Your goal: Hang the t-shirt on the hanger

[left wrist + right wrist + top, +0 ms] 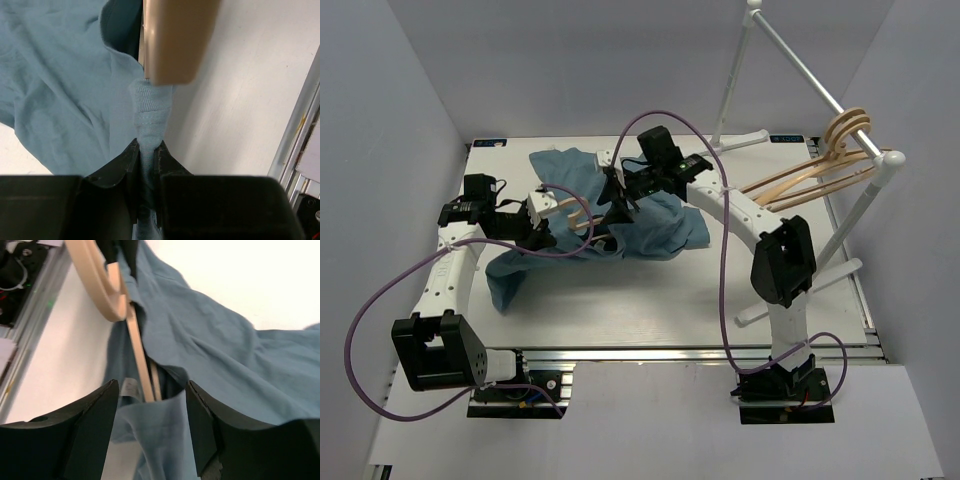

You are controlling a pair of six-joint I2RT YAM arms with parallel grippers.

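So the left gripper (146,149) is clamped on the ribbed neckband of the soft dusty teal-blue cotton t-shirt (60,85), with the slim pale tan wooden hanger (175,40) just above it. The right gripper (151,390) is spread wide, with fabric draped between its fingers. The shirt's crumpled centre-left on the white surface (650,300).

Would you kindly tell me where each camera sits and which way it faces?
Top external: above, behind the bases, looking down on the table; both arms show.
Left wrist: on the left arm, facing past the left gripper, shut on the t-shirt, toward the hanger.
Right wrist: on the right arm, facing past the right gripper's open fingers at t-shirt and hanger.
Shared: t-shirt, hanger.
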